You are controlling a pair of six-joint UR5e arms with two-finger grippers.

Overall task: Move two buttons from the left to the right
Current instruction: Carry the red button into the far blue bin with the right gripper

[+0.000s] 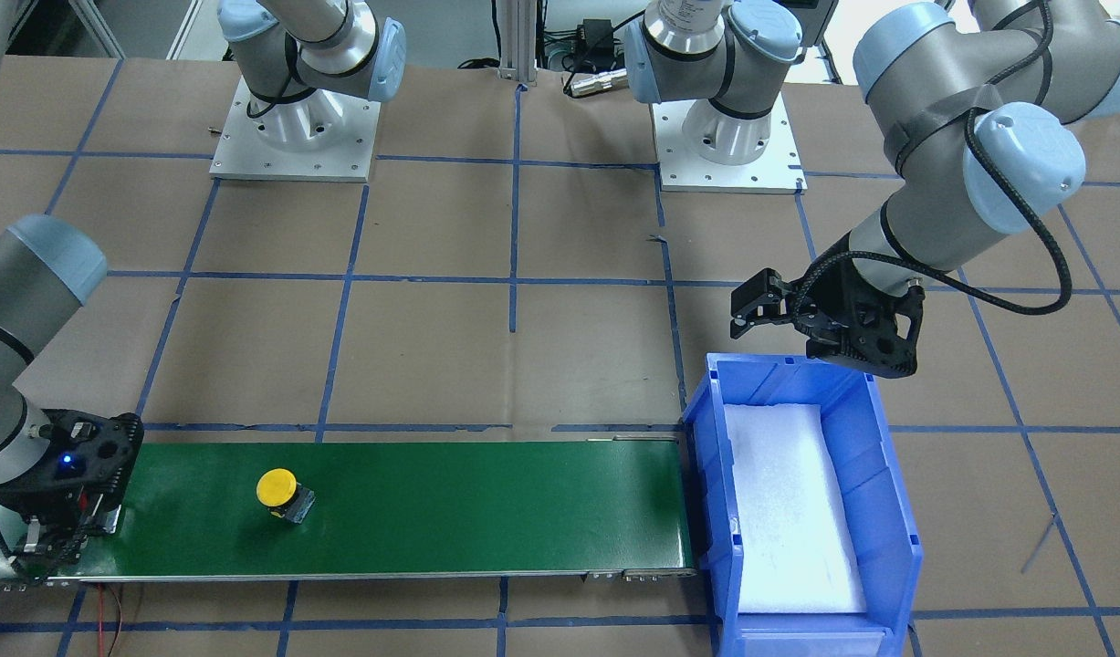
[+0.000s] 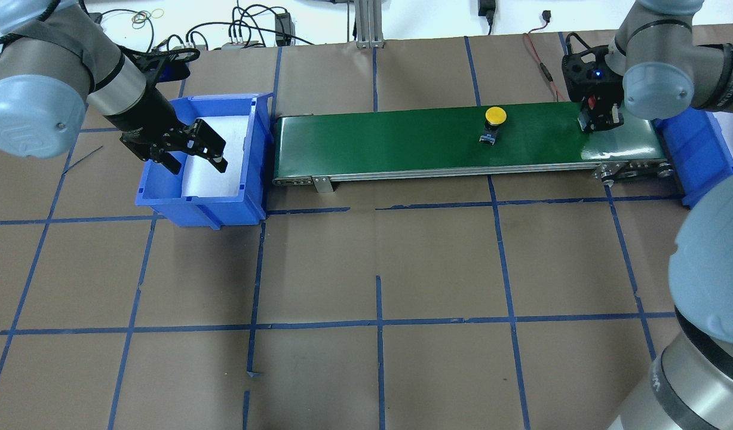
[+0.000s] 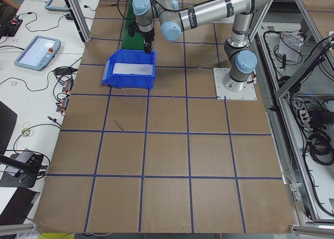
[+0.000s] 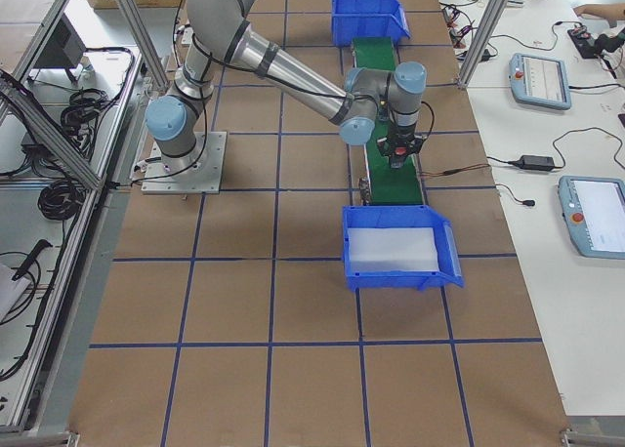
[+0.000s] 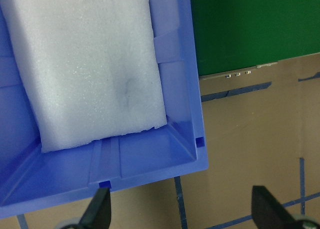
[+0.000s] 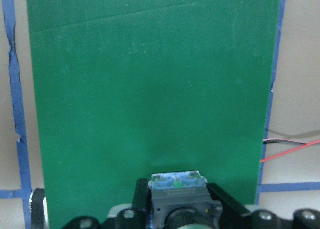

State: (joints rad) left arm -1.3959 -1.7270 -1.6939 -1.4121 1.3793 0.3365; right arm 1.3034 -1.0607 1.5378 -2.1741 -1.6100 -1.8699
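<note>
The yellow button (image 1: 277, 488) (image 2: 495, 114) stands upright on the green conveyor belt (image 1: 477, 502) (image 2: 402, 137), free of both grippers. At the belt's right end in the overhead view, my right gripper (image 2: 599, 122) (image 1: 53, 538) is down on the belt, shut on a second button; its black body with a bluish end (image 6: 177, 181) shows between the fingers, with a bit of red by the gripper. My left gripper (image 2: 199, 162) (image 1: 740, 310) (image 5: 182, 209) hangs open and empty over the near rim of the blue bin (image 2: 199, 209) (image 5: 150, 164).
The blue bin holds only a white foam pad (image 1: 788, 511) (image 5: 90, 64). Another blue bin (image 2: 695, 149) sits past the belt's right end. A red wire (image 6: 290, 151) runs beside the belt. Brown table with blue tape lines surrounds everything.
</note>
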